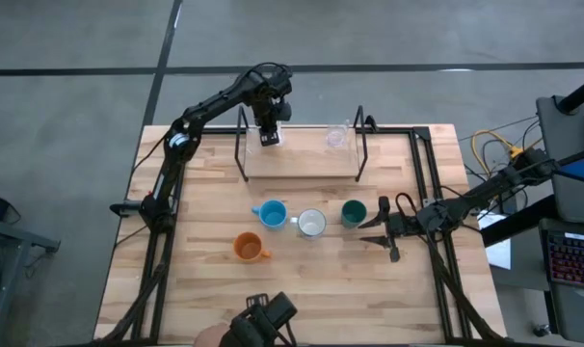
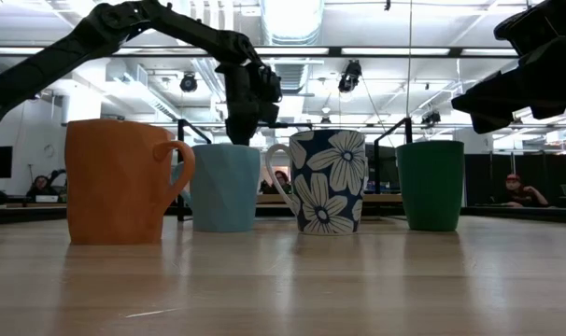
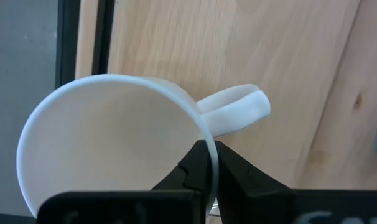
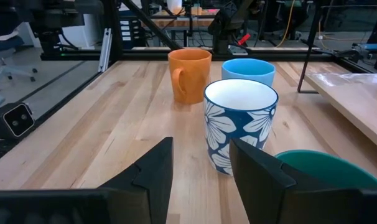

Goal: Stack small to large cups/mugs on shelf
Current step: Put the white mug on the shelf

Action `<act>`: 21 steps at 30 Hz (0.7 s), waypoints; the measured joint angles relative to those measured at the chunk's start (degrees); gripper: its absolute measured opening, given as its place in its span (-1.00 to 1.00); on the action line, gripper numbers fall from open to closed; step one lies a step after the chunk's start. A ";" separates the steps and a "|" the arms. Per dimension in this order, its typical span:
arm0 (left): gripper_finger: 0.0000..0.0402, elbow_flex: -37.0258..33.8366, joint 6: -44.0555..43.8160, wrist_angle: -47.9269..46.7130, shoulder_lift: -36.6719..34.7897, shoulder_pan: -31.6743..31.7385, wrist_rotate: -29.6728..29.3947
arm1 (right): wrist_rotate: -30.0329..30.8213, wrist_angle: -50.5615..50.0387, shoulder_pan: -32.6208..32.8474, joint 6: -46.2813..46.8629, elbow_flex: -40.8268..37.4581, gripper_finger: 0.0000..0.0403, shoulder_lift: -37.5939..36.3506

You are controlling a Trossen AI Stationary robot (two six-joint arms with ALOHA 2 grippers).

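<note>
The orange mug [image 2: 120, 180] is standing closest on the bench [image 1: 311, 289], well apart from the left hand [image 1: 269, 134], which is pinching a white mug's [image 3: 114, 146] rim over the shelf [image 1: 302, 160], apparently touching it. The right hand [image 4: 201, 168] is hovering half-open beside the green cup [image 1: 353, 213].

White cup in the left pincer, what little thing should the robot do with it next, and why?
Probably lower it a little and let go. The left pincer is shut on the white cup's rim, over the left part of the shelf, with the glass cup already on the right part. Whether the cup touches the board yet I cannot tell.
</note>
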 joint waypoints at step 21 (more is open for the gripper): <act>-0.59 0.08 -1.10 0.19 -0.22 -0.02 2.29 | 0.00 -0.02 0.00 0.26 0.00 -0.25 0.00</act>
